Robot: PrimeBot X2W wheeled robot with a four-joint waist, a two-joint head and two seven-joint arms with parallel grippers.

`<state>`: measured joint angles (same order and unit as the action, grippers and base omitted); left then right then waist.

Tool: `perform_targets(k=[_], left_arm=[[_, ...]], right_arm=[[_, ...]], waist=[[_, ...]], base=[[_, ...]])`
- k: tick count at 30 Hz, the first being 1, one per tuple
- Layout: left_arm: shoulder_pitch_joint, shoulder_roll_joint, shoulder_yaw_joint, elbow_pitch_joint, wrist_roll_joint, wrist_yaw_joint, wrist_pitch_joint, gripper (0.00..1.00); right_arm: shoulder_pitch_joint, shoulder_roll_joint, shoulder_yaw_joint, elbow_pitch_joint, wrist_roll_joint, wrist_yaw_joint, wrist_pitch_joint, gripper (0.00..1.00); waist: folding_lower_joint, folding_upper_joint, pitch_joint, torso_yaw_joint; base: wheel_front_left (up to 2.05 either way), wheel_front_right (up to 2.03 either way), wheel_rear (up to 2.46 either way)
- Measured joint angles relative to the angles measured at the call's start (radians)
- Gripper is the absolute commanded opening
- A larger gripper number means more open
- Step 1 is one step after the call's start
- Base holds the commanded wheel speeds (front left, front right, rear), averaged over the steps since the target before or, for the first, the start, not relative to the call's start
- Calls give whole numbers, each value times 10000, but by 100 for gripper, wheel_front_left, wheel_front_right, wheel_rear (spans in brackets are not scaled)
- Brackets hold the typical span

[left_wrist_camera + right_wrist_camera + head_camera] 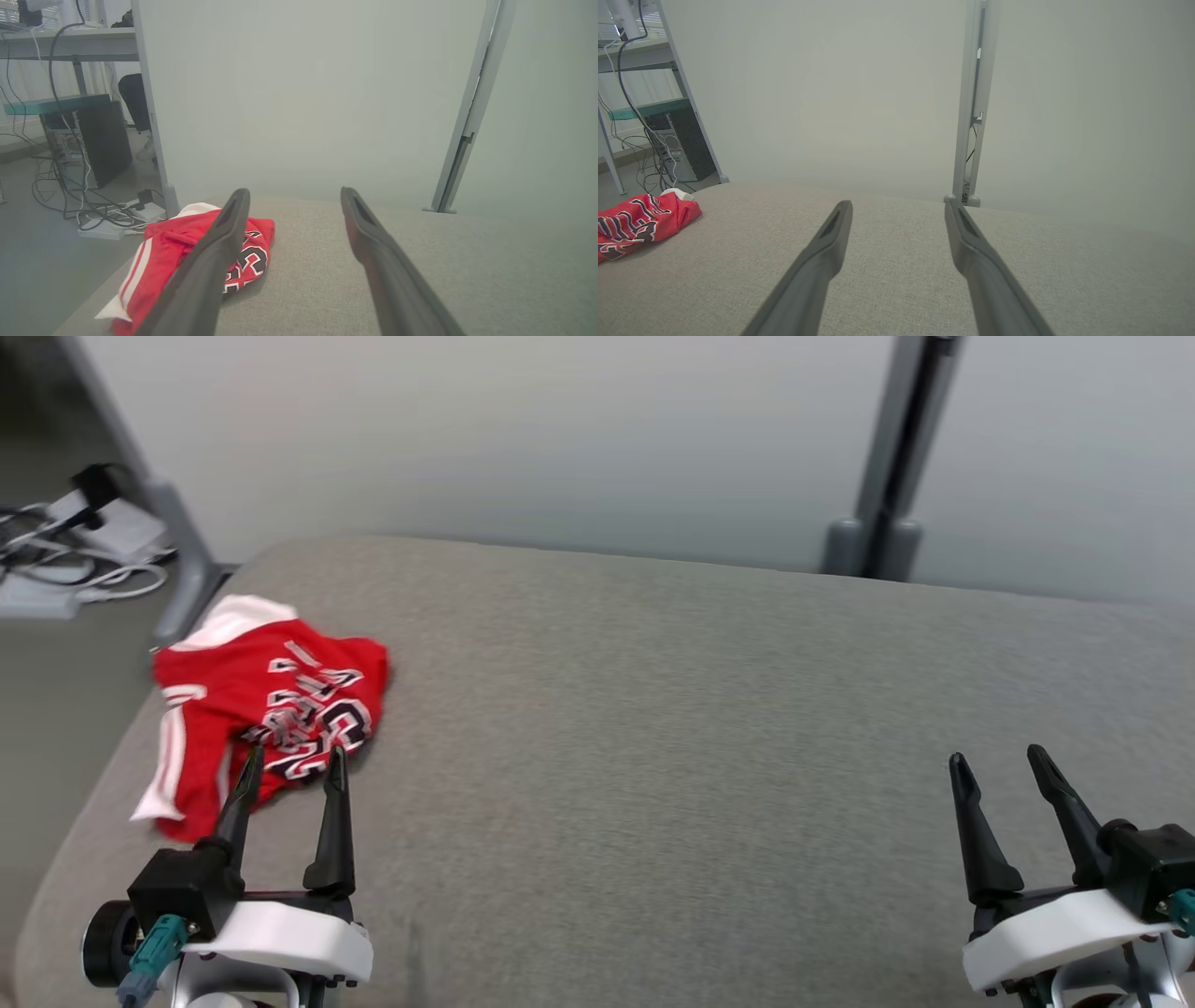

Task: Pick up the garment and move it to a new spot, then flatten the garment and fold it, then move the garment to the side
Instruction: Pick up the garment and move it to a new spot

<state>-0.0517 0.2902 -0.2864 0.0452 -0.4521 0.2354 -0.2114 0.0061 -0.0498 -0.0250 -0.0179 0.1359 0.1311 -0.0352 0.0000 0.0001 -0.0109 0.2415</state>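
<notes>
At lower left of the head view, left gripper (295, 752): points up the frame, fingers spread wide, clamped on nothing. Overlaps the near edge of the garment (271, 700) with both tips; cannot tell whether touching the cloth or hanging just above it. In the left wrist view, crosses the red cloth with the left-hand finger and lies over bare cushion (653, 728) with the other.

At lower right of the head view, right gripper (997, 756): points up the frame, tilted slightly left, fingers apart, empty. Hangs over bare grey fabric, well apart from the garment.

Garment: red jersey with white side stripes and black-and-white lettering. Lies crumpled at centre left of the head view, near the left end of the cushion, with a white part toward the far edge. Appears at the left edge of the right wrist view, lettering up.

Beyond the cushion: pale wall panel (523, 439) across the top of the frame; grey post (887, 457) at upper right, standing at the far edge. On the floor at upper left, loose cables (84, 569). At upper left of the left wrist view, dark computer tower (105, 140) beneath a desk.
</notes>
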Motion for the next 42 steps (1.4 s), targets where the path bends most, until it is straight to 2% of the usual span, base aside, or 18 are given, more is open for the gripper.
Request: perform_targets(k=[8, 15, 27, 34, 38, 42], left_arm=[[-187, -125, 90, 178, -79, -59, -242, 100], [-222, -146, 138, 249, -79, -115, -357, 100], [-785, -314, 123, 219, -107, -238, -403, 100], [-2329, -203, 510, 109, -199, -422, -332, 100], [-3372, -111, 821, 1429, -1070, -1022, 282, 100], [-4303, -117, 905, 3407, -1789, -1615, 1133, 100]], right_arm=[[-172, 6, 198, -58, 19, 0, 86, 100], [-190, 8, 211, -46, 29, 0, 82, 100], [-268, 8, 82, -92, 61, 0, 58, 100], [-779, 12, 387, -508, -247, 0, 387, 100], [-1113, 4, 533, -711, -339, 0, 642, 100], [-1402, -27, 654, -780, -414, 0, 708, 100]], waist=[[0, 0, 155, 1443], [0, 0, 317, 2037], [0, 0, 665, 2357], [0, 0, 1309, 2172], [0, 0, 1885, 1880], [1, 0, 2488, 1518]], base=[[0, 0, 0], [0, 0, 0], [0, 0, 0], [0, 0, 0], [0, 0, 0], [0, 0, 0]])
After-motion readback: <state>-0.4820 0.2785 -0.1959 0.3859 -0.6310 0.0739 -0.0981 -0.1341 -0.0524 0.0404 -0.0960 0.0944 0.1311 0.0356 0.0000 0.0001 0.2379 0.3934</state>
